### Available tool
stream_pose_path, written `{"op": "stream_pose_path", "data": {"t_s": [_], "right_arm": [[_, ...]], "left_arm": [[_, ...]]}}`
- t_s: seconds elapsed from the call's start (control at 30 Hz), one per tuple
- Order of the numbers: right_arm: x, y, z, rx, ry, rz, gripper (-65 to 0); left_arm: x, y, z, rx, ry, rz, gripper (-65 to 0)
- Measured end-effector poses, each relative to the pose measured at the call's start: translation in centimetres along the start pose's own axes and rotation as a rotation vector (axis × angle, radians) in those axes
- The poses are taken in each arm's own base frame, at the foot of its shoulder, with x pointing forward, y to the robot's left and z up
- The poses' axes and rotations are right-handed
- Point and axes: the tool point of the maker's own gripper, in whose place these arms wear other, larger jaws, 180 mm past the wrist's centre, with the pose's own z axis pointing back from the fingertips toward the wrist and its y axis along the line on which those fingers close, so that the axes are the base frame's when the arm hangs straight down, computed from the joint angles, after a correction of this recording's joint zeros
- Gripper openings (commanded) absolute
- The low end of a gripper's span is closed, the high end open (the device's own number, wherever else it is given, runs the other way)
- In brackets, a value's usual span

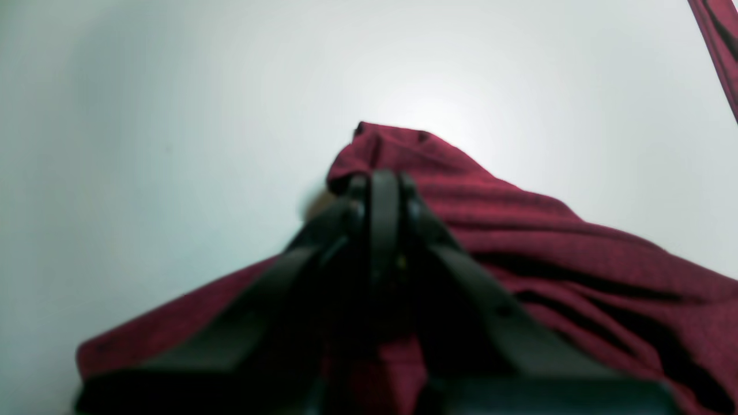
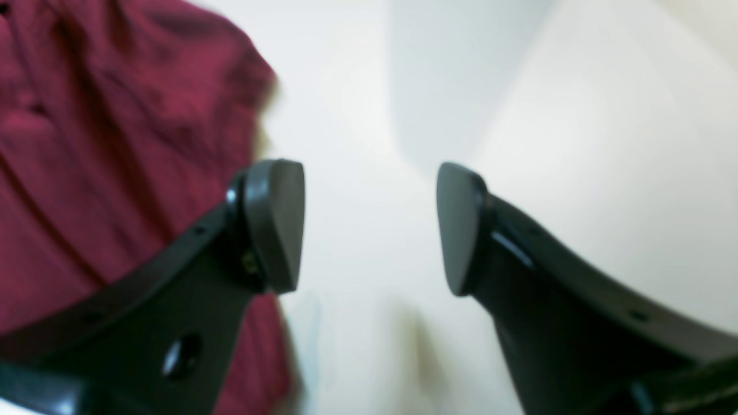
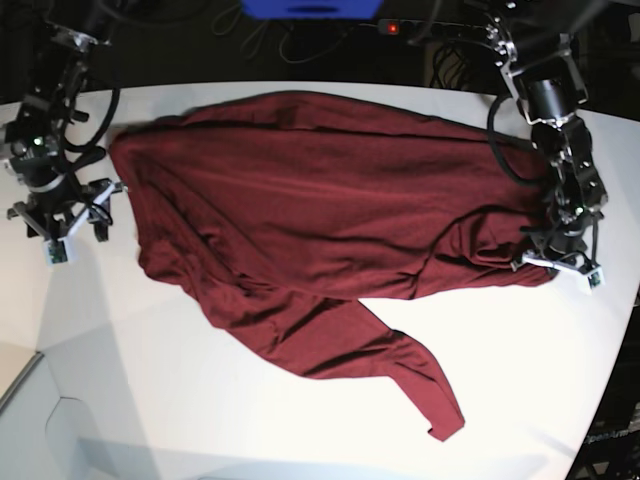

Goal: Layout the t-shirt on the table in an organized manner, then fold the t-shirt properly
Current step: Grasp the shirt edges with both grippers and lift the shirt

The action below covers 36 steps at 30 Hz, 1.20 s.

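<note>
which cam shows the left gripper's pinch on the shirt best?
Left wrist view: the left gripper has its jaws shut on a raised fold of the t-shirt. Base view shows that gripper small at the shirt's edge, with the contact unclear. Right wrist view doesn't show it.

Shirt (image 3: 320, 200) sprawls over the middle of the table (image 3: 520, 400), sleeve (image 3: 400, 370) trailing toward the near edge. Open white surface on both sides of that sleeve, widest at near left. Right gripper (image 2: 369, 227) hangs just off the shirt's edge with bare table between its spread fingers. Left gripper (image 1: 383, 190) is pinched into bunched fabric; bare table ahead of it and to one side, folds piled on the other. Cables (image 3: 300, 30) crowd the far edge.
</note>
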Motion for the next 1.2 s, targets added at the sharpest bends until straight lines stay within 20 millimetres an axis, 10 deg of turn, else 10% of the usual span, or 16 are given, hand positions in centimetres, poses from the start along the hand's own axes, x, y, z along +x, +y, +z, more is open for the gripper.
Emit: {"op": "stream_pose_path", "data": {"t_s": [0.27, 0.87, 1.2], "right_arm": [[0.9, 1.0, -5.2, 0.088, 0.069, -0.08, -23.9], [1.6, 4.3, -9.7, 0.217, 0.116, -0.166, -24.6], [0.3, 4.3, -10.6, 0.234, 0.093, -0.212, -65.0]], "left_arm": [[0.0, 0.2, 0.0, 0.004, 0.002, -0.002, -64.7], [-0.9, 1.1, 0.3, 0.018, 0.021, -0.013, -64.7], [-0.1, 2.0, 0.4, 0.032, 0.011, -0.023, -64.7]]}}
